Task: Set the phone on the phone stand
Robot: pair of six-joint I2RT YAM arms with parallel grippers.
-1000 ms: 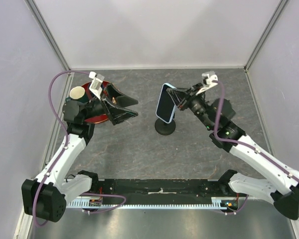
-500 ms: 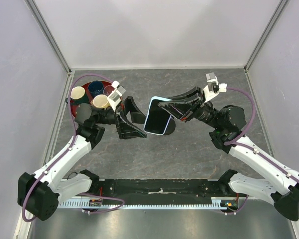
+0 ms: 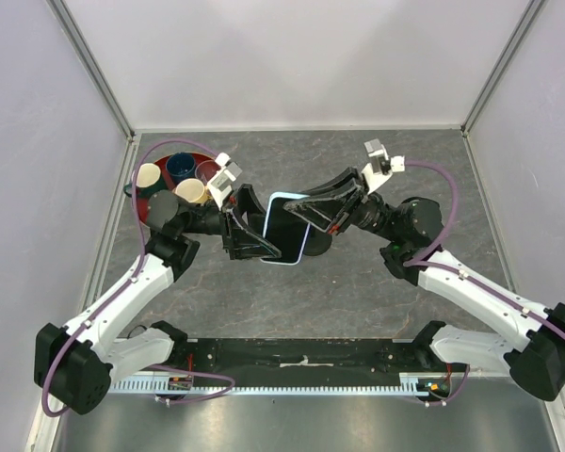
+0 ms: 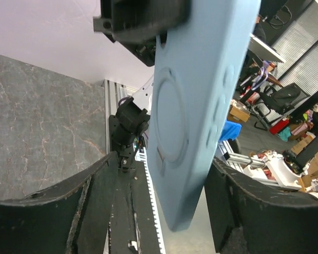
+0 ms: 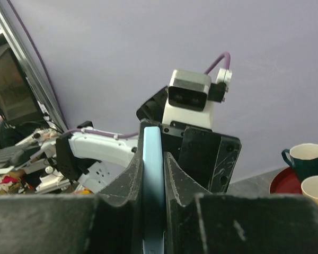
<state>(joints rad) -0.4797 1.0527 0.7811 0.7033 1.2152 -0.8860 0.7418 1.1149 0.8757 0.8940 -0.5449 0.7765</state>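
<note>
at the near edge a black rail (image 3: 301, 353) with a ribbed metal strip was seen, and two white arms with purple cables were bolted to it. the phone (image 3: 284, 234) was shown as a flat rectangle with rounded corners, its glossy black screen framed by a light blue case. in the left wrist view its matt blue back was marked with a faint ring. farther off, at the left, a round red tray (image 3: 142, 205) was loaded with cups (image 3: 148, 176) in cream and dark blue.

the table (image 3: 358, 301) was topped with a grey, stone-veined surface. it was enclosed by plain pale lilac walls (image 3: 292, 56) joined with metal corner strips.

the phone was held up off the table near its middle. it was pinched on edge between the black fingers of the right pincer (image 3: 298, 209), which were closed tight on its upper right part. the left pincer (image 3: 262, 229) was spread wide, one finger to each side of the phone's left part. gaps were left on both sides and nothing was gripped. of the phone stand (image 3: 318, 243), only a dark rounded base was seen just beside the phone's right edge. its post and clamp could not be made out.
</note>
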